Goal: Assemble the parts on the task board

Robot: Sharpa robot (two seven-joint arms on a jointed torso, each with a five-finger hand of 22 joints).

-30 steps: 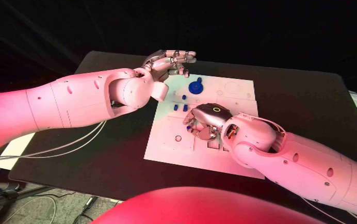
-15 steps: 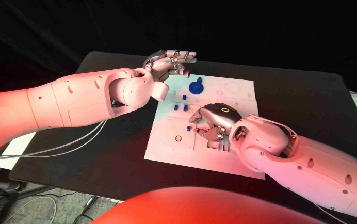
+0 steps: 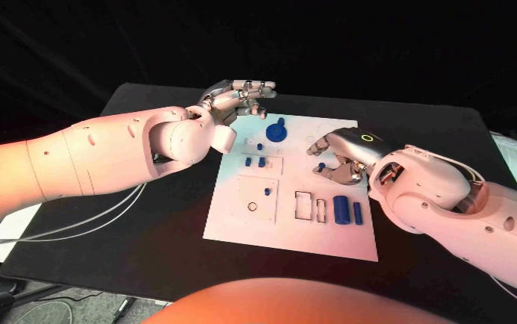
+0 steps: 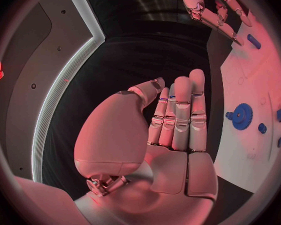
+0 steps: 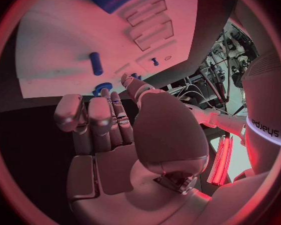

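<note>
The white task board (image 3: 243, 227) lies mid-table. A blue gear (image 3: 279, 128) stands near its far edge, also seen as the gear (image 4: 242, 116) from the left wrist. Small blue pegs (image 3: 254, 162) stand left of centre. Two blue cylinders (image 3: 347, 210) lie near the right edge, beside empty slots (image 3: 302, 204). My left hand (image 3: 237, 98) hovers over the board's far left corner, fingers straight (image 4: 178, 115), holding nothing. My right hand (image 3: 343, 156) hovers over the board's right side with loosely bent fingers (image 5: 97, 120) and nothing in it. A small blue peg (image 3: 320, 167) stands just by its fingertips.
The black table (image 3: 129, 227) extends around the board on all sides, with bare room to the left and front. A small ring mark (image 3: 252, 206) sits on the board's near left part. White cables (image 3: 97, 216) hang under my left arm.
My right hand has moved from over the board's near middle and drawn back to the right, uncovering two blue cylinders lying there. The left hand has hardly moved; the camera shifted a little.
</note>
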